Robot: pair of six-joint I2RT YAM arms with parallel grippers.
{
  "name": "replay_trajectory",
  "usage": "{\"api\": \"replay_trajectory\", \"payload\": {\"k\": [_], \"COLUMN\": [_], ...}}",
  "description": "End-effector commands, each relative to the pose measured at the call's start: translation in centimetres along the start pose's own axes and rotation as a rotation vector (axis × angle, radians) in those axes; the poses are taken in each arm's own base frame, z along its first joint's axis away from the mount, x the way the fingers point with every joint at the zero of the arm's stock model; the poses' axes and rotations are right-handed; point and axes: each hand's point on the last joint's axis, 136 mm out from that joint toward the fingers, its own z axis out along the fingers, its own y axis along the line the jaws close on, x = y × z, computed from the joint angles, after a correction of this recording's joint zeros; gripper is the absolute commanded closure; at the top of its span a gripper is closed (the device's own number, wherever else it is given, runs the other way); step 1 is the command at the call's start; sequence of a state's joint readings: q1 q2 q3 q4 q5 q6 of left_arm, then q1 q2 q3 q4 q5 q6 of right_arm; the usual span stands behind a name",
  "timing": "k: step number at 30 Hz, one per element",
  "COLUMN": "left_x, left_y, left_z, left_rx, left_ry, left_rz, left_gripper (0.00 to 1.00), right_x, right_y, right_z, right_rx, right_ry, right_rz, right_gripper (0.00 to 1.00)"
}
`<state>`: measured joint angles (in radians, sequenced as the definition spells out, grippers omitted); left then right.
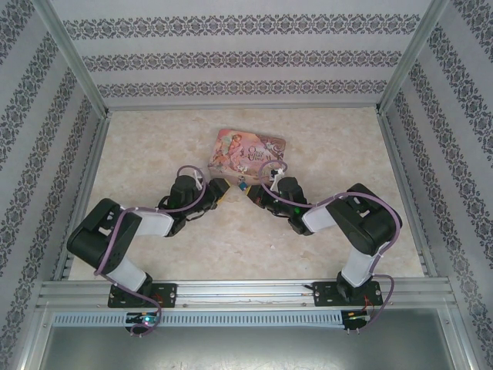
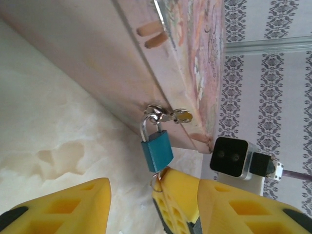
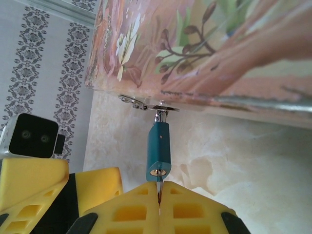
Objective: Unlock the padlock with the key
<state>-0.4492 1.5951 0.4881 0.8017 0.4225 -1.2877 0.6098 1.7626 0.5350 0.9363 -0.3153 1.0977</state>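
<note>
The small teal padlock (image 3: 159, 146) hangs by its silver shackle (image 2: 147, 125) from the hasp on the front of the pink tin (image 1: 246, 149). My right gripper (image 3: 159, 191) is shut on the thin silver key (image 3: 159, 181), whose tip sits in the keyhole at the padlock's bottom end. In the left wrist view the key's ring (image 2: 157, 180) shows just under the padlock (image 2: 157, 148), against the right gripper's yellow fingers (image 2: 178, 195). My left gripper (image 2: 153, 195) stands open, its fingers short of the padlock and right fingers, touching neither. From above, padlock (image 1: 242, 185) lies between left gripper (image 1: 222, 190) and right gripper (image 1: 254, 194).
The tin's illustrated lid and side wall rise directly behind the padlock. The marbled table (image 1: 154, 154) is bounded by patterned walls and aluminium rails (image 1: 246, 293). Both arms bend inward close together in front of the tin; each wrist camera (image 2: 231, 156) sits near the other's fingers.
</note>
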Motion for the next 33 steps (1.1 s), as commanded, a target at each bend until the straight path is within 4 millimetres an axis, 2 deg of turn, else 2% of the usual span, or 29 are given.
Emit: {"api": "replay_trajectory", "payload": {"k": [1, 7, 15, 33], "left_x": [-0.6, -0.4, -0.2, -0.3], "left_y": [-2.9, -2.7, -1.5, -1.8], "left_z": [0.8, 1.8, 2.8, 4.8], "left_rx": [0.113, 0.119, 0.098, 0.147], "left_ry": [0.018, 0.036, 0.052, 0.088], "left_rz": [0.008, -0.015, -0.081, -0.136], "left_gripper": [0.52, 0.53, 0.57, 0.63], "right_x": [0.6, 0.5, 0.4, 0.0], "right_y": [1.6, 1.8, 1.9, 2.5], "right_z": [0.2, 0.3, 0.4, 0.7], "right_rx": [-0.037, -0.034, -0.022, -0.032], "right_ry": [0.034, 0.033, 0.033, 0.029], "right_rz": [0.036, 0.038, 0.033, 0.028], "right_gripper": [1.0, 1.0, 1.0, 1.0]}}
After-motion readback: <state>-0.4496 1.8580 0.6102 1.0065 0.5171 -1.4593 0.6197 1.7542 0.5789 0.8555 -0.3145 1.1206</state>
